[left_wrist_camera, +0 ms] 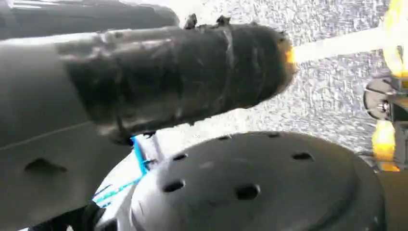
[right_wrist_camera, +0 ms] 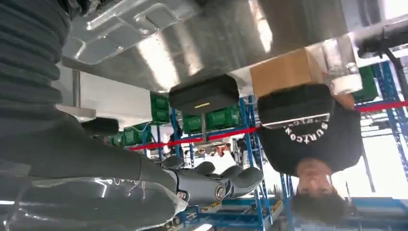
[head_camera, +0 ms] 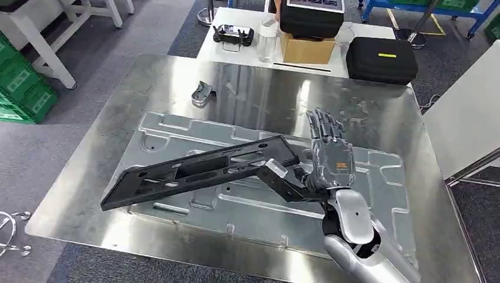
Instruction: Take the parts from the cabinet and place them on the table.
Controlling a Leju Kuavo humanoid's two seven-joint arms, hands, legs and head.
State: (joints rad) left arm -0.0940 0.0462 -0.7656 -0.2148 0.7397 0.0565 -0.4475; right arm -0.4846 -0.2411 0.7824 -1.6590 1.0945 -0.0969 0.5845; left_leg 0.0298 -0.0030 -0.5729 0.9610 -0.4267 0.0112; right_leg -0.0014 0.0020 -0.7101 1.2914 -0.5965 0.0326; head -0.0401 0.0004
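Nearest the camera in the head view, the silver right arm rose from the lower edge and ended in the right hand (head_camera: 331,158), palm down over the table (head_camera: 82,200), its fingers (head_camera: 325,125) stretched forward and apart. Right at the thumb side of that hand sat the end of the long black frame part (head_camera: 200,171); the thumb seemed to be against that end, though whether it truly pinched the part or merely touched it could not be told. The part itself ran away to the left, tilted, its far end low near the table's left edge, lying across the big stamped metal panel (head_camera: 389,194) that covered the near half of the shiny tabletop. Beyond that, a small metal bracket (head_camera: 202,94) lay alone on the bare steel. Farther back, on a white table, there stood a black handheld controller (head_camera: 233,33), a cardboard box (head_camera: 306,50) with a black case on top, and a flat black case (head_camera: 381,59) with a yellow stripe. From the right wrist view, a person in a black top (right_wrist_camera: 312,139) stood behind those boxes.
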